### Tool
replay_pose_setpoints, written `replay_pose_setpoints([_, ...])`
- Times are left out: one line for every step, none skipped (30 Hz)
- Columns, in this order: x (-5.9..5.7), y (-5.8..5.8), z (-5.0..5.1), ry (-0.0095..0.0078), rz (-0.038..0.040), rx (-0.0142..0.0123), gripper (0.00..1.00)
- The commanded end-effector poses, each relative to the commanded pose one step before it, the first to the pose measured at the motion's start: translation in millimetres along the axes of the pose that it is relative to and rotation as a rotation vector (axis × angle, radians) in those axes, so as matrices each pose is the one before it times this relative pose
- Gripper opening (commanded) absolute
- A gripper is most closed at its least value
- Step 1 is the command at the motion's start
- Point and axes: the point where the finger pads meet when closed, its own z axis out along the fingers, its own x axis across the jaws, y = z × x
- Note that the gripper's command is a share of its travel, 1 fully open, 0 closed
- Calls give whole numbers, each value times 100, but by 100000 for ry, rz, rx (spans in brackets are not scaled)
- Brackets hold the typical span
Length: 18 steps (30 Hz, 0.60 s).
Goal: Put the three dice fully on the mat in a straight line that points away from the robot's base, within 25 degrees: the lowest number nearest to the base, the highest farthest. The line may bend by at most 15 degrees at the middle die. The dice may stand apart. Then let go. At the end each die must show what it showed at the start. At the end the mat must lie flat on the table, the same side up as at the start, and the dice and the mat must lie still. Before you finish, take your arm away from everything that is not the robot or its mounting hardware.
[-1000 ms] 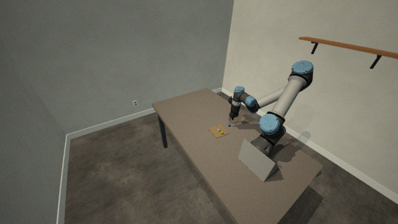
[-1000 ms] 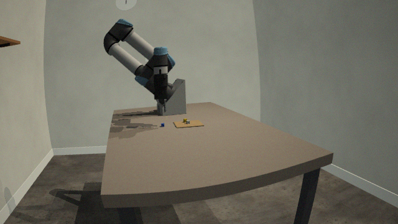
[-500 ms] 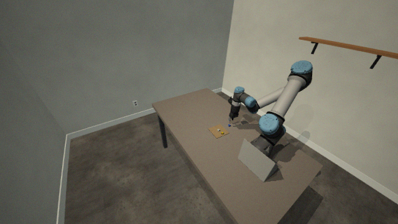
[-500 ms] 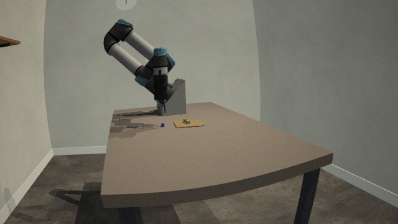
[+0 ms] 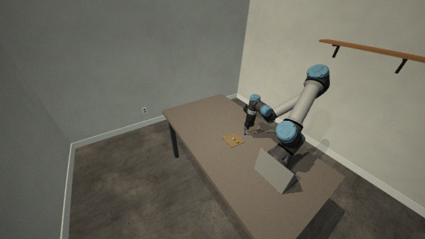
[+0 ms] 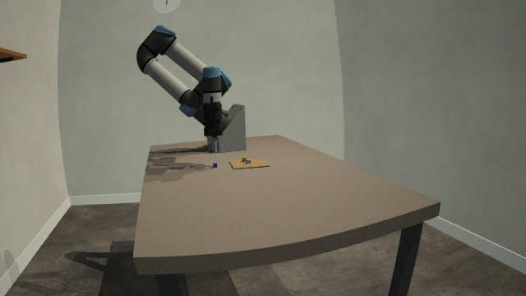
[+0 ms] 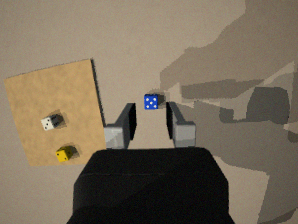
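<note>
Two of three dice on the mat, third one off it. Square tan cork-like mat (image 5: 228, 140) (image 6: 259, 164) (image 7: 30, 95) lies flat on the brown tabletop (image 5: 206, 119) (image 6: 288, 205) (image 7: 115, 30), nearer the far short edge than the near one in the top view, away from the corners. On it: small yellow die (image 5: 238, 142) (image 6: 244, 159) (image 7: 63, 154), two pips up as far as I can read, and small white die (image 5: 233, 139) (image 6: 248, 161) (image 7: 49, 123), seemingly three, top face hard to read. Yellow sits on the base side, white farther out, so low-to-high order looks right so far; they stand apart, angle unchecked.

Small blue die (image 5: 245, 134) (image 6: 214, 165) (image 7: 151, 102), five up, is on the table beside the mat, toward the long edge on the wall side. Black two-finger gripper (image 5: 245, 128) (image 6: 213, 151) (image 7: 151, 113) hangs above, part-way open, nothing grasped, fingers roughly bracketing the blue die in wrist view.

Left to do: pick blue, keep five up, set it beyond white in line, let go, back arm off. Likely next: descend straight over blue. Risk: nudging white when placing; room toward the mat's far edge looks limited.

gripper (image 5: 246, 131) (image 6: 213, 151) (image 7: 151, 113) a little lower than in the earlier exterior pictures, its fingertips nearer the height of the table top (image 5: 212, 133) (image 6: 283, 201) (image 7: 120, 30), blue-capped wrist (image 5: 255, 97) (image 6: 212, 72) above it slightly lower too
</note>
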Motion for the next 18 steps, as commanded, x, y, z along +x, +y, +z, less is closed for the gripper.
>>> replay_pose_setpoints([-7, -32, 618, -6, 12, 64, 64])
replay_pose_setpoints([-2, -5, 164, 0, 0, 0, 64])
replay_pose_setpoints([-1, -4, 163, 1, 0, 0, 64])
replay_pose_setpoints([-2, -5, 163, 0, 0, 0, 64])
replay_pose_setpoints([-2, -5, 162, 0, 0, 0, 64])
replay_pose_setpoints([-1, -4, 159, 1, 0, 0, 64])
replay_pose_setpoints([-2, -5, 157, 0, 0, 0, 64])
replay_pose_setpoints([-2, -5, 153, 0, 0, 0, 64])
replay_pose_setpoints([-1, -4, 149, 1, 0, 0, 64])
replay_pose_setpoints([-1, -4, 144, 0, 0, 0, 64])
replay_pose_setpoints([0, 0, 0, 0, 0, 0, 64])
replay_pose_setpoints([0, 0, 0, 0, 0, 0, 64])
replay_pose_setpoints([-2, -5, 139, -1, 0, 0, 64])
replay_pose_setpoints([-1, -3, 133, 0, 0, 0, 64])
replay_pose_setpoints([-1, -3, 126, 1, 0, 0, 64])
replay_pose_setpoints([-2, -4, 120, -1, 0, 0, 64])
replay_pose_setpoints([-1, -4, 113, 0, 0, 0, 64])
replay_pose_setpoints([-1, -3, 105, 0, 0, 0, 64])
